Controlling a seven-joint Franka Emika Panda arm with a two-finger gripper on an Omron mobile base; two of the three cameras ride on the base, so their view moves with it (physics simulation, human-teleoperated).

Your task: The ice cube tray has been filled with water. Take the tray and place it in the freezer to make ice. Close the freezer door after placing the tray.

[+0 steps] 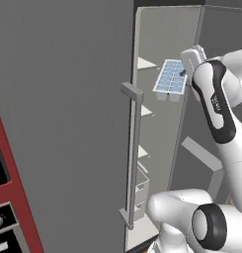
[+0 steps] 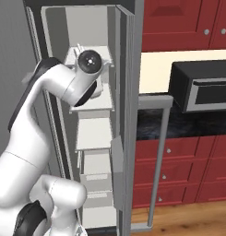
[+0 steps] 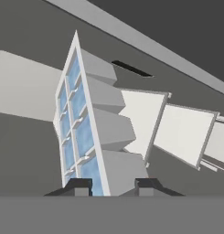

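You are midway through the carrying step: the gripper (image 3: 113, 185) is clamped on one long side of the ice cube tray (image 1: 171, 79), its two dark fingertips (image 3: 79, 186) standing on either side of the tray's near edge in the hand view. The tray is in the air inside the open freezer (image 1: 162, 39), level with the upper pale grey shelves (image 1: 146, 63), and from the left base view it hangs just off the front edge of a shelf rather than resting on it. Its pale blue cells face up and toward that camera, and the tray looks tilted rather than flat. The freezer door (image 2: 128, 115) stands swung wide open, its vertical bar handle (image 2: 159, 161) near the dark counter (image 2: 188, 124) that carries the black microwave (image 2: 202, 85). Your next move, as it appears, is to level the tray, bring it over a shelf and lower it until the shelf bears it, then let go. Keep it level so the water stays in the cells. After that, back the arm out clear of the shelves and push the door shut.
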